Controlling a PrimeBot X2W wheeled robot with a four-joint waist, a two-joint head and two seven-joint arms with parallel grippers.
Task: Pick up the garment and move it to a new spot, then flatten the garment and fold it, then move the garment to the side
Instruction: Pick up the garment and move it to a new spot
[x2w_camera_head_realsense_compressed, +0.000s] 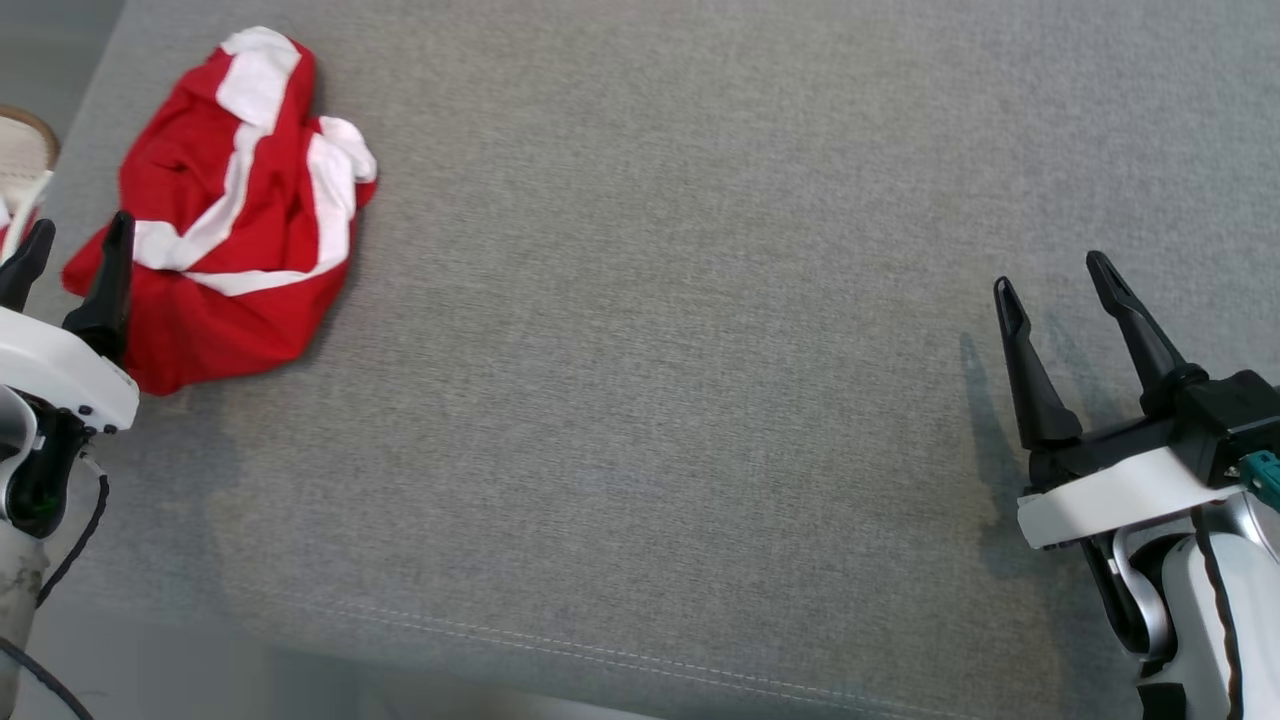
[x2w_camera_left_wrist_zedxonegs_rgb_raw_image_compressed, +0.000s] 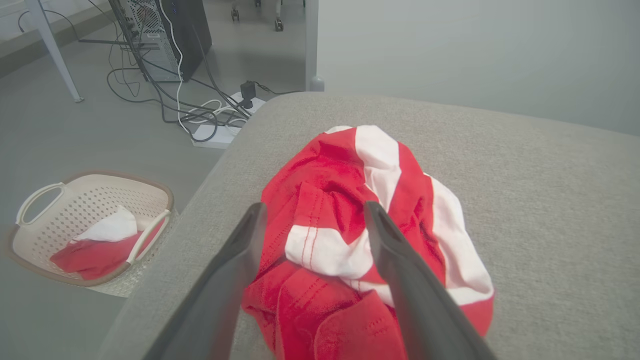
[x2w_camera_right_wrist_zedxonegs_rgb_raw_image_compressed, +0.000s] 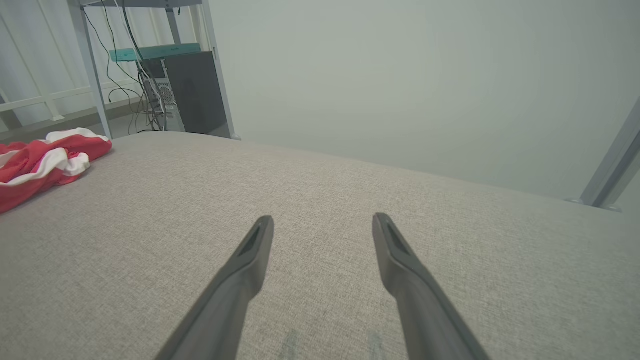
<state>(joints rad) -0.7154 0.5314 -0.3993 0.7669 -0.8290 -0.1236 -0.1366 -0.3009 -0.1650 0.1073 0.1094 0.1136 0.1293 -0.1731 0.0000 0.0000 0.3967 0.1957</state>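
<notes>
Softly crumpled garment (x2w_camera_head_realsense_compressed: 225, 215) on woven upholstery (x2w_camera_head_realsense_compressed: 700, 350)

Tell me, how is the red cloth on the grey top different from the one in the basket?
The garment lies crumpled on the grey surface; the basket cloth sits inside a white basket on the floor. The open left gripper hangs over the garment; the basket cloth lies apart from it. Both are red and white.

No legible text, label or number. Any marking on the computer tower (x2w_camera_left_wrist_zedxonegs_rgb_raw_image_compressed: 165, 40) is possibly too small to read.
</notes>
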